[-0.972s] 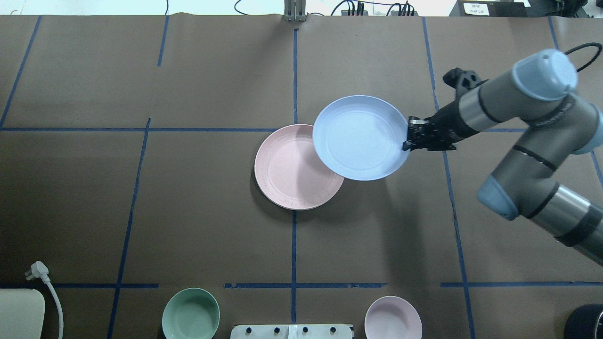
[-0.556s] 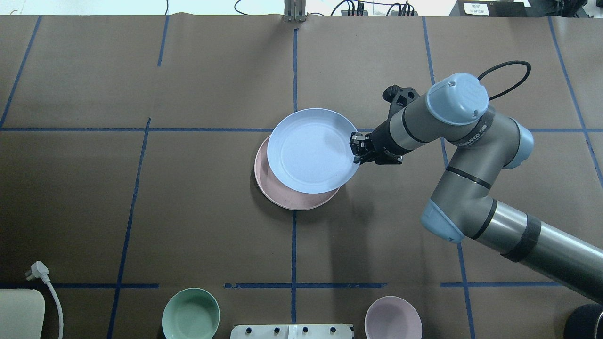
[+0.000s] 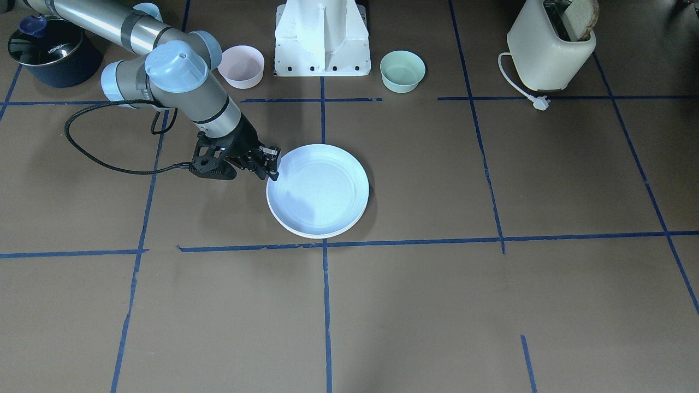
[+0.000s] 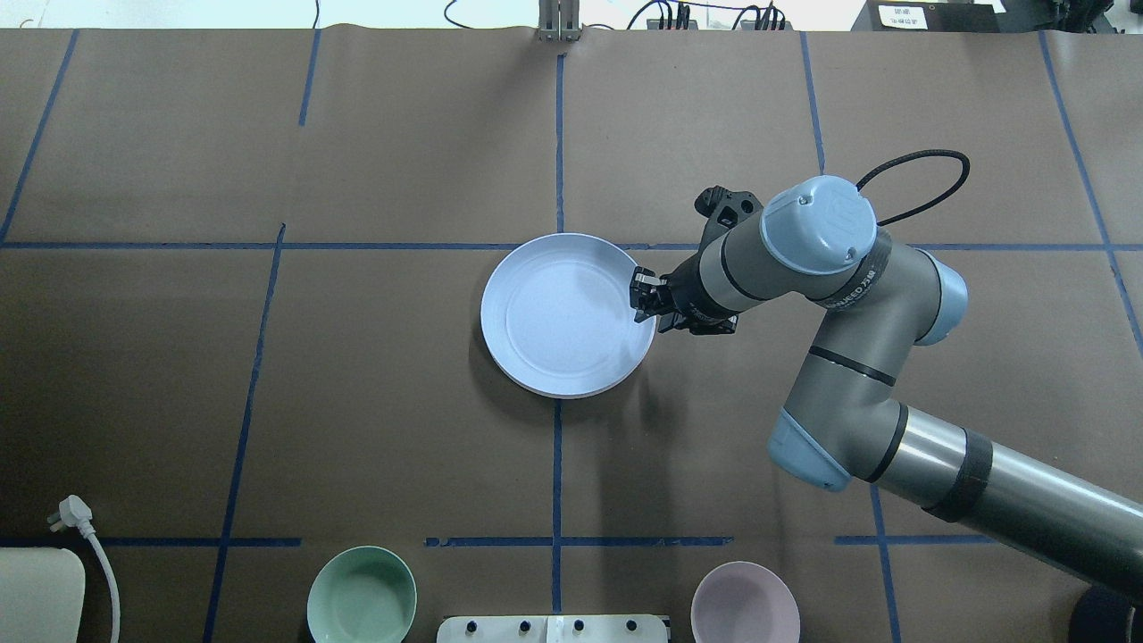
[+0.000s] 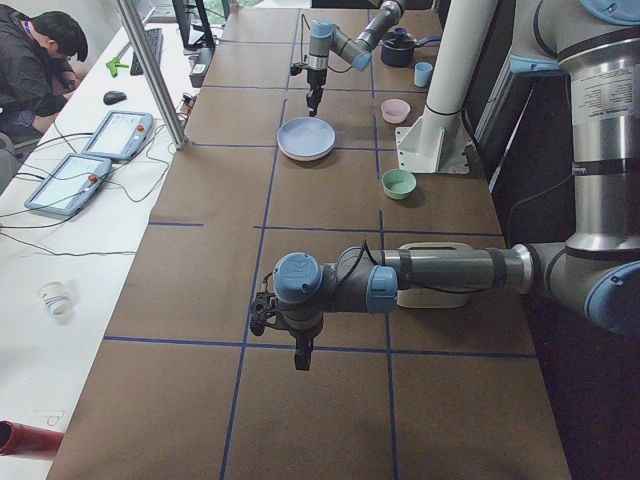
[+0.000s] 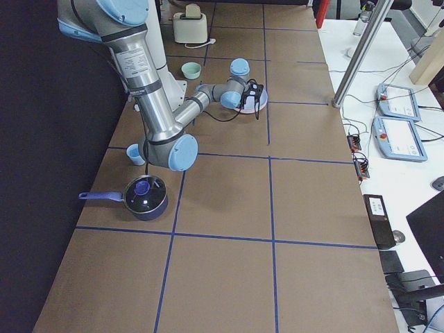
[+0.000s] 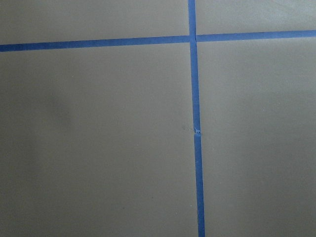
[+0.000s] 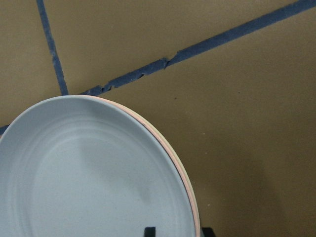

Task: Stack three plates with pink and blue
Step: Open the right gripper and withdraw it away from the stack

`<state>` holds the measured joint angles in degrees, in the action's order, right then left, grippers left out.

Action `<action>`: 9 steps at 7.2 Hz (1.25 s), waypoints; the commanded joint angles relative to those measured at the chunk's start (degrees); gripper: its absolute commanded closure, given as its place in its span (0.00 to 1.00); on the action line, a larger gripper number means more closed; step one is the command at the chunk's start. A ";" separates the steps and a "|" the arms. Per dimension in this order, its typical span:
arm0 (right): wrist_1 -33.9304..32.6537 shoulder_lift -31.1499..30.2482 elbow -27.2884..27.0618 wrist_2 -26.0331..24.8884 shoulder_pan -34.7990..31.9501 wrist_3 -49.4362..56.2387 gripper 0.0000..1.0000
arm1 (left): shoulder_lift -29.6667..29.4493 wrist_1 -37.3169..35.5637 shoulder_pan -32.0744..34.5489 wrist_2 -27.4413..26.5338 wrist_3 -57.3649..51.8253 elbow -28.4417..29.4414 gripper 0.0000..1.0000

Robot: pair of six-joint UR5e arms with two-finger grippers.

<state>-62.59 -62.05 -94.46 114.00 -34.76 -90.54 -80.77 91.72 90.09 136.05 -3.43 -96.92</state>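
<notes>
Brown paper crossed with blue tape covers the table (image 4: 357, 375). Near its middle the blue plate (image 4: 563, 317) lies flat, hollow side up, squarely on the pink plate (image 8: 176, 159), whose rim shows as a thin line; being round, it has no long axis. The right end effector (image 4: 639, 297) sits at the blue plate's edge, one finger (image 8: 149, 231) inside the rim and one outside; whether it pinches, I cannot tell. The left end effector (image 5: 300, 358) points down well apart from the plates; its opening cannot be told.
</notes>
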 commanded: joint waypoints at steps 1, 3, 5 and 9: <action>-2.60 -0.26 0.06 2.69 -2.83 2.45 0.00 | -0.09 0.04 0.00 -0.09 0.00 -0.02 0.00; -16.01 -0.96 -0.11 10.24 -12.81 23.45 0.00 | -0.26 -0.31 -0.26 -0.18 0.09 -0.02 0.00; -20.90 -9.26 -0.11 16.05 -25.55 49.44 0.00 | -0.35 -2.84 -1.75 -0.18 0.44 -0.11 0.00; -28.81 -24.22 0.15 17.83 -48.51 96.01 0.00 | -0.53 -5.41 -1.76 -0.52 0.09 -3.52 0.00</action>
<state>-89.42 -82.13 -94.32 131.10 -76.87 -6.29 -81.36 86.33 88.35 135.81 -3.16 -98.93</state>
